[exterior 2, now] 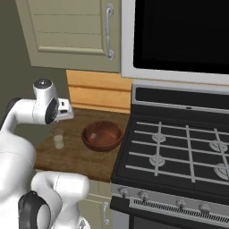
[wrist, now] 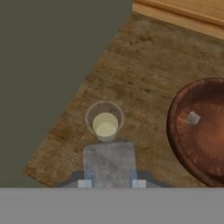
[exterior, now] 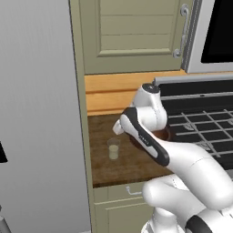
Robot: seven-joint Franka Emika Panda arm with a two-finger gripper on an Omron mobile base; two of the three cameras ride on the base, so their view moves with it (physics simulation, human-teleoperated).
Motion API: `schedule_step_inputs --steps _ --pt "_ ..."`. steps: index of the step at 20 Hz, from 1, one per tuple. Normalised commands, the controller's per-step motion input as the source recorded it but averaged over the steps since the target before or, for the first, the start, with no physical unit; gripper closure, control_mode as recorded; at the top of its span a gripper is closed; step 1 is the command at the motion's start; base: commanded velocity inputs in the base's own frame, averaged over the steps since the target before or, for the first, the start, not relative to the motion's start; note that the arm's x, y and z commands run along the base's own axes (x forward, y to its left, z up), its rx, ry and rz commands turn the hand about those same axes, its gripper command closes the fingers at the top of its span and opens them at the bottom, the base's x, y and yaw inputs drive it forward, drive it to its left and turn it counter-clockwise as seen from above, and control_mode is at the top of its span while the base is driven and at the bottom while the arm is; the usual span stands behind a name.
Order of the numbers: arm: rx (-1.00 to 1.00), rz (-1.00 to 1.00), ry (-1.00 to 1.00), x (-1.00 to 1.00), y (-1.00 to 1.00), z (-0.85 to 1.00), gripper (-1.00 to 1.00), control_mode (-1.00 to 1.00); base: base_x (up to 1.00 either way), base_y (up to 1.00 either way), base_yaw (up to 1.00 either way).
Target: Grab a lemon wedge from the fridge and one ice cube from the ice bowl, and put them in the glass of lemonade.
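One glass [wrist: 105,124] stands on the surface [wrist: 144,65]. One bowl [wrist: 199,131] sits beside the glass, with one ice cube [wrist: 194,117] inside.

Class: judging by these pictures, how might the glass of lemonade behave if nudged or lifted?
The glass of lemonade is small, narrow and upright, so a sideways nudge would probably tip it. Its open top and pale liquid suggest spilling. Clear smooth walls may be slippery and fragile.

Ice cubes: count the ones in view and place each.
2. One ice cube lies in the ice bowl. Another ice cube sits between the fingers, above the glass of lemonade. More may be hidden.
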Motion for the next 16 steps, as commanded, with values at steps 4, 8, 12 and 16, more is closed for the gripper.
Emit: schedule_step_inputs --steps 4,8,12,16 --pt "0.0 0.02 0.03 0.05 0.28 -0.38 1.0 -1.0 0.0 0.0 0.0" --pt "0.0 0.01 0.02 0.0 0.15 -0.16 1.0 -1.0 0.0 0.0 0.0" --pt "0.0 0.0 0.0 0.0 0.05 -0.03 1.0 -1.0 0.0 0.0 0.0" --pt "0.0 0.0 0.0 0.03 0.0 -0.02 1.0 -1.0 0.0 0.0 0.0"
